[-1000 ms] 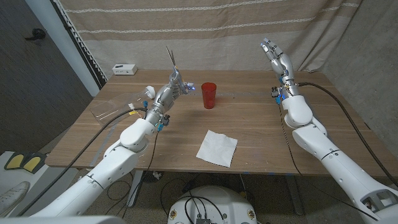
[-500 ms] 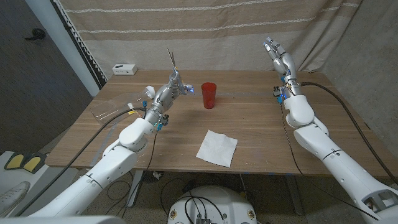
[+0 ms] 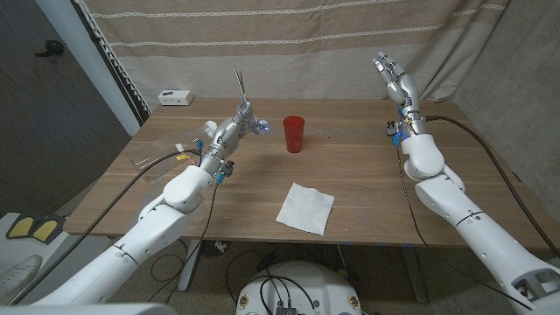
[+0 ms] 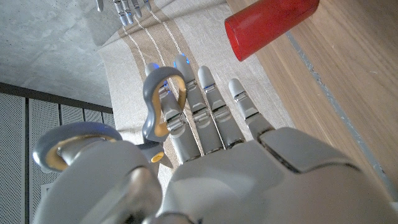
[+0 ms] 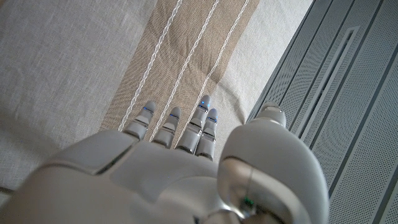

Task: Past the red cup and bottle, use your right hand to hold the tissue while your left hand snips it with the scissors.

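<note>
My left hand (image 3: 231, 132) holds the scissors (image 3: 239, 86) above the table's left half, blades closed and pointing up. In the left wrist view the grey, yellow-lined scissor handles (image 4: 163, 102) sit around the fingers of my left hand (image 4: 217, 162), and the red cup (image 4: 270, 22) lies beyond them. The red cup (image 3: 294, 134) stands upright just right of that hand. A white tissue (image 3: 305, 207) lies flat near the front edge, apart from both hands. My right hand (image 3: 392, 75) is raised high at the far right, fingers extended and holding nothing; it shows against the curtain (image 5: 180, 168).
A clear plastic bottle (image 3: 150, 157) seems to lie on the table's left side beside my left arm. A small white box (image 3: 176, 97) sits at the back left corner. A striped curtain (image 3: 289, 35) hangs behind the wooden table (image 3: 367, 184).
My left hand has drifted slightly left with the scissors. My right hand has shifted a little to the right while staying raised. Cup and tissue have not moved.
</note>
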Action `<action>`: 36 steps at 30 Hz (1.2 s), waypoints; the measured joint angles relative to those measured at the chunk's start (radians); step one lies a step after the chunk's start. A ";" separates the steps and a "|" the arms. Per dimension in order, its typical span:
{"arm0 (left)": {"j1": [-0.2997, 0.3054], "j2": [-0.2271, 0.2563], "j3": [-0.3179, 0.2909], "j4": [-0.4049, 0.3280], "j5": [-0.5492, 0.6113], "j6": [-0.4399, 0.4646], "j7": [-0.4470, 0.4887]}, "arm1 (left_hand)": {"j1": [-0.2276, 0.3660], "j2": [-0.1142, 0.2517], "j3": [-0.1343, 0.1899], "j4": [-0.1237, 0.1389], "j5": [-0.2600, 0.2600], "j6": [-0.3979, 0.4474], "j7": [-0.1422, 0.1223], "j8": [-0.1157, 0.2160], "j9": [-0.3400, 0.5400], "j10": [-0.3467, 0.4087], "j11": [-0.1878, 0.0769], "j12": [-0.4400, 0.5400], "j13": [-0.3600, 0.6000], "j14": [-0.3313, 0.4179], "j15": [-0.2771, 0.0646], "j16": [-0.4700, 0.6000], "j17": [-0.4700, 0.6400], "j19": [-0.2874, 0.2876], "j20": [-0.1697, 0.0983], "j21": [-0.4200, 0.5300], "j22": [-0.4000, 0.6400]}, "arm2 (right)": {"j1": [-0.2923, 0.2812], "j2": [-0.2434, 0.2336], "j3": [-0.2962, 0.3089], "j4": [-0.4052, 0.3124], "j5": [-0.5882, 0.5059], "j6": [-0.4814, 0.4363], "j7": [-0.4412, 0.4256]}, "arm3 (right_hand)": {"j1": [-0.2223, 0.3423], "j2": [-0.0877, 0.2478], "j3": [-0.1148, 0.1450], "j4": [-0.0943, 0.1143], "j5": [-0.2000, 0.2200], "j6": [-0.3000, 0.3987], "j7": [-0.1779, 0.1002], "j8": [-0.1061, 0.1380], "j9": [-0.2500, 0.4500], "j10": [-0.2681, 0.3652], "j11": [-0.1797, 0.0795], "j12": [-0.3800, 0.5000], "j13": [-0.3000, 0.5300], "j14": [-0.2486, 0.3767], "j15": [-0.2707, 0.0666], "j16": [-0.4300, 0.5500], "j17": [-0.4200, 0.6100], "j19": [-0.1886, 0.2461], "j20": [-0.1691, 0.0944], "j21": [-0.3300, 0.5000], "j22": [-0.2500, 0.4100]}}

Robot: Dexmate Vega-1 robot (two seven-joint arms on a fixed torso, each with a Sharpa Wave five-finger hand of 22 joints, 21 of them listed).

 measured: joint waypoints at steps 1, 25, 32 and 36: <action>0.001 0.002 -0.001 -0.001 0.002 0.000 0.001 | 0.000 0.000 0.000 0.000 0.000 0.002 0.002 0.000 0.001 0.000 0.000 0.000 0.001 0.000 0.000 -0.004 0.000 0.000 0.000 0.000 0.000 | 0.000 0.000 0.000 0.000 0.000 0.000 0.000 | 0.000 0.000 0.000 0.000 0.000 0.000 0.000 0.000 0.000 0.000 0.000 0.000 0.000 0.000 0.000 0.000 0.000 0.000 0.000 0.000 0.000; 0.051 0.082 -0.045 -0.075 -0.013 0.072 -0.006 | 0.000 0.000 0.000 0.000 0.012 0.002 0.002 0.004 0.010 -0.003 -0.003 0.030 0.031 -0.004 0.004 -0.004 0.005 0.000 0.000 -0.014 0.000 | -0.013 -0.003 0.009 -0.012 -0.002 -0.001 -0.005 | 0.000 0.000 -0.004 -0.004 0.000 -0.005 0.006 0.000 0.000 0.000 0.000 0.000 0.000 0.000 0.000 0.000 0.000 -0.004 0.004 0.000 0.000; 0.066 0.106 -0.056 -0.100 -0.024 0.098 -0.011 | 0.000 0.000 0.000 0.000 0.012 0.006 0.006 0.004 0.014 -0.004 -0.004 0.040 0.038 -0.004 0.004 -0.004 0.005 0.000 0.000 -0.018 0.000 | -0.013 -0.001 0.008 -0.008 -0.001 0.003 -0.003 | 0.000 0.000 -0.004 -0.004 0.007 -0.005 0.006 0.000 0.000 -0.004 0.004 -0.005 0.000 0.000 0.000 0.000 0.000 -0.004 0.004 0.000 0.000; 0.075 0.122 -0.063 -0.115 -0.032 0.114 -0.014 | 0.000 0.000 0.000 0.000 0.012 0.007 0.007 0.004 0.015 -0.004 -0.004 0.044 0.043 -0.004 0.004 -0.004 0.005 0.000 0.000 -0.018 0.000 | -0.015 -0.001 0.007 -0.008 -0.001 0.004 -0.003 | 0.000 0.000 -0.004 -0.004 0.007 -0.005 0.005 0.000 0.000 -0.007 0.000 -0.005 0.000 0.000 0.000 0.000 0.000 -0.004 0.004 0.000 0.000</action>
